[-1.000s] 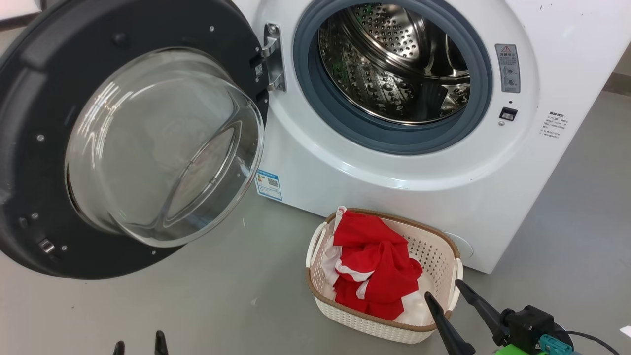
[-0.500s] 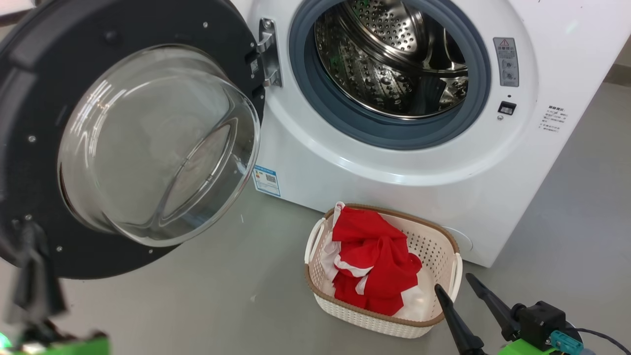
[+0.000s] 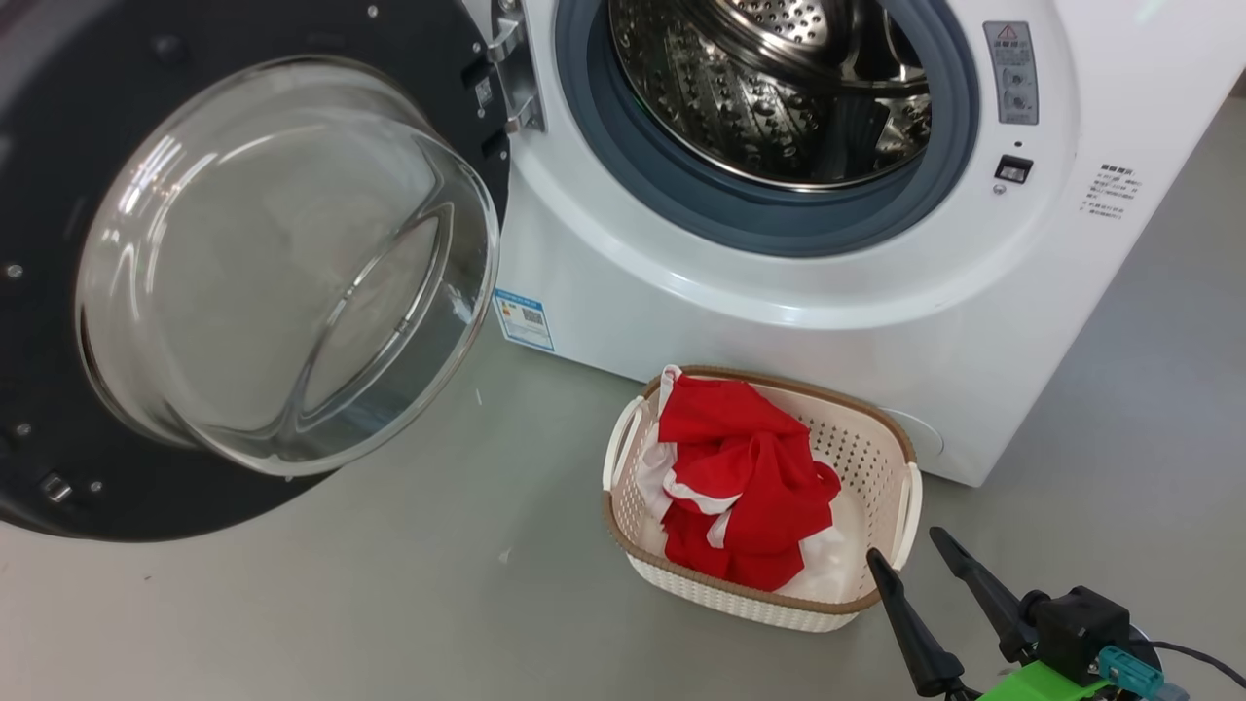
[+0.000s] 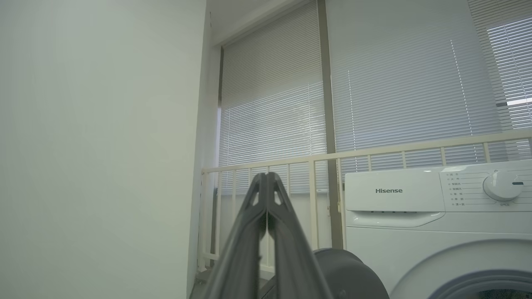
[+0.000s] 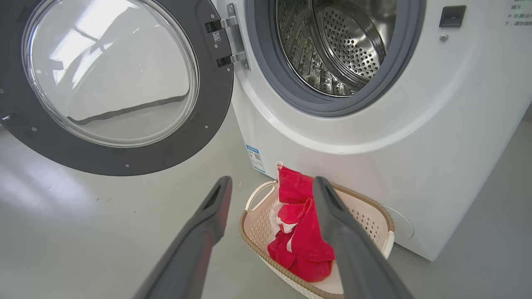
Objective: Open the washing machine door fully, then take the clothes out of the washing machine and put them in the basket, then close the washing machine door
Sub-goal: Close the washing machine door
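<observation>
The washing machine (image 3: 779, 321) stands with its steel drum (image 3: 779, 88) bare. The washing machine door (image 3: 243, 263) hangs wide open to the left, glass bowl facing me; it is also in the right wrist view (image 5: 112, 74). The clothes (image 3: 740, 487), red with white trim, lie bunched in the basket (image 3: 876, 458) on the floor before the machine. My right gripper (image 3: 907, 545) hovers open and holding nothing just right of the basket's near corner, and in its own view (image 5: 272, 182) it points at the basket (image 5: 365, 216). My left gripper (image 4: 266, 176) is shut, holding nothing, raised and aimed at the window blinds.
Grey floor (image 3: 341, 604) spreads left of the basket under the open door. In the left wrist view a white wall (image 4: 95, 145) is at the left, a cream railing (image 4: 374, 153) runs before the blinds, and the washer's control panel (image 4: 457, 191) is at the right.
The head camera has shifted, sliding the whole scene upward. My left arm swept up at the lower left half a second ago and has left the head picture. The right gripper stays beside the basket.
</observation>
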Controlling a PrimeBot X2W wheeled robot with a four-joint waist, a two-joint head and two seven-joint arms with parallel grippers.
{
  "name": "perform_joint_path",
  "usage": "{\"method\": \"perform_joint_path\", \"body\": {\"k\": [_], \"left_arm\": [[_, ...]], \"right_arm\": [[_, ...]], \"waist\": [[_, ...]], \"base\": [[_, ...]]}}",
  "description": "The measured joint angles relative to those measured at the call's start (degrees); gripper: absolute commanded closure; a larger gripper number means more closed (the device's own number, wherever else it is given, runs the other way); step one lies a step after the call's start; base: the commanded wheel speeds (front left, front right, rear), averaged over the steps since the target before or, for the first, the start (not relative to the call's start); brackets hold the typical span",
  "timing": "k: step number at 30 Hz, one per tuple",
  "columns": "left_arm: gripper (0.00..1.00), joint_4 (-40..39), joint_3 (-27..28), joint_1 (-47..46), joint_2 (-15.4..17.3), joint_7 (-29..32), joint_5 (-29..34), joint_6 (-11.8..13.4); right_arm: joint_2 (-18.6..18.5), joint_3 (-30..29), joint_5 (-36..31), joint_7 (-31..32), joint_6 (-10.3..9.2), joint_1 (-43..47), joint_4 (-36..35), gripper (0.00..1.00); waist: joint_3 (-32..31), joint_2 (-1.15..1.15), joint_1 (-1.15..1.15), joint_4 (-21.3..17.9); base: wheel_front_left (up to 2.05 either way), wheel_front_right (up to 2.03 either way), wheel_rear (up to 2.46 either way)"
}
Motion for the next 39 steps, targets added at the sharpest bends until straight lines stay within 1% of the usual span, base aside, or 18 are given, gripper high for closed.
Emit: {"method": "perform_joint_path", "body": {"k": [3, 5, 8, 10, 12, 14, 17, 19, 24, 25, 29, 32, 39], "left_arm": [[1.0, 6.7, 0.5, -4.6, 2.4, 0.1, -3.4, 0.0], [1.0, 11.3, 1.0, -7.6, 3.5, 1.1, -6.7, 0.0], [1.0, 19.4, 2.2, -12.3, 5.5, 5.1, -11.3, -0.1], [1.0, 25.0, 3.3, -15.5, 6.7, 8.9, -14.7, -0.1], [1.0, 29.9, 4.5, -18.2, 7.7, 10.9, -17.0, -0.1], [1.0, 34.8, 5.2, -20.7, 8.7, 14.3, -19.2, 0.0], [1.0, 40.8, 5.0, -22.7, 10.4, 19.5, -20.5, 0.0], [1.0, 43.7, 3.9, -23.3, 11.3, 22.7, -20.7, 0.0], [1.0, 49.4, 2.7, -24.7, 11.7, 31.0, -23.5, 0.0], [1.0, 49.4, 2.7, -24.7, 11.7, 31.0, -23.5, 0.0], [1.0, 52.4, 2.6, -24.7, 11.8, 37.5, -26.4, 0.0], [1.0, 52.8, 1.5, -24.7, 11.8, 41.4, -27.0, 0.0], [1.0, 53.1, 0.6, -24.6, 12.1, 47.2, -28.8, 0.0]], "right_arm": [[-0.1, -0.1, -0.1, 0.0, 0.0, -0.1, -0.2, 0.0], [-0.2, -0.1, -0.1, 0.0, 0.0, -0.1, -0.2, 0.0], [-0.4, -0.1, -0.1, 0.0, 0.0, -0.2, -0.2, 0.0], [-0.5, -0.1, -0.1, 0.0, 0.0, -0.2, -0.2, 0.0], [-0.6, 0.0, -0.1, 0.0, 0.0, -0.2, -0.2, 0.0], [-0.6, 0.2, -0.1, 0.0, 0.0, -0.4, -0.2, 0.0], [-0.7, 0.8, -0.1, 0.0, 0.0, -0.4, -0.1, 0.0], [-0.9, 1.0, -0.1, 0.0, 0.0, -0.5, -0.1, 0.0], [-1.7, 1.5, -0.1, 0.0, 0.0, -1.0, -0.1, 0.0], [-1.7, 1.5, -0.1, 0.0, 0.0, -1.0, -0.1, 0.0], [-1.9, 2.0, -0.1, 0.0, 0.0, -1.3, -0.2, 0.0], [-2.2, 2.1, 0.0, 0.0, 0.0, -1.4, -0.4, 0.0], [-2.5, 2.1, 0.0, 0.0, 0.0, -1.4, -0.4, 0.0]], "waist": [[0.8, 0.0, 0.0, 0.1], [1.2, 0.0, 0.0, 0.1], [1.7, 0.0, 0.0, 0.2], [2.0, 0.0, 0.0, 0.3], [2.4, 0.0, 0.0, 0.4], [2.7, 0.0, 0.0, 0.4], [3.1, 0.0, 0.0, 0.3], [3.4, 0.0, 0.0, 0.2], [4.1, 0.0, 0.0, 0.1], [4.1, 0.0, 0.0, 0.1], [4.6, 0.0, 0.0, -0.4], [5.1, 0.0, 0.0, -0.7], [5.9, 0.0, 0.0, -1.1]], "base": [[0.0, 0.0, 0.0], [0.0, 0.0, 0.0], [0.0, 0.0, 0.0], [0.0, 0.0, 0.0], [0.0, 0.0, 0.0], [0.0, 0.0, 0.0], [0.0, 0.0, 0.0], [0.0, 0.0, 0.0], [0.0, 0.0, 0.0], [0.0, 0.0, 0.0], [0.0, 0.0, 0.0], [0.0, 0.0, 0.0], [0.0, 0.0, 0.0]]}}
